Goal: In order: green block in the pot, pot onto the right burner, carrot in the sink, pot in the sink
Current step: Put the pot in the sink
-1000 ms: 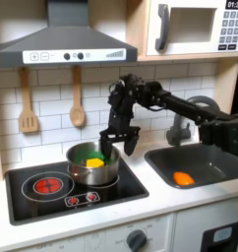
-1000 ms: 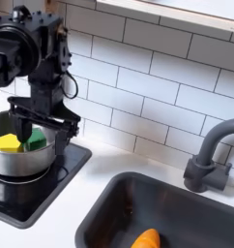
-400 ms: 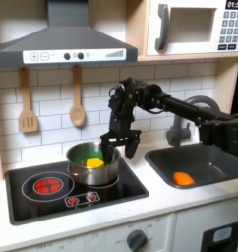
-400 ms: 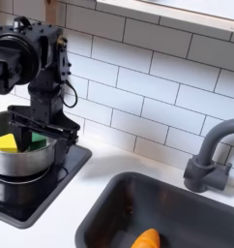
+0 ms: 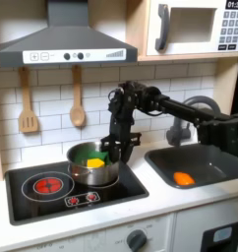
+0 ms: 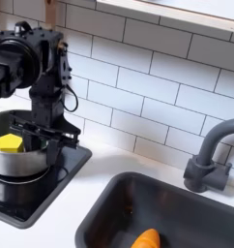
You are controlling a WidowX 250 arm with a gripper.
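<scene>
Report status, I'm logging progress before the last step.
Gripper at the pot rim, grip unclear. Pot on the burner, green block inside. Carrot in sink. Nothing blocking.

A black robot arm [image 5: 170,106] lowers its gripper [image 5: 118,148] to the rim of a steel pot [image 5: 93,169] on the right burner of a toy cooktop [image 5: 52,187]. Yellow and green pieces sit inside the pot. An orange carrot [image 5: 184,178] lies in the dark sink [image 5: 214,160].
</scene>
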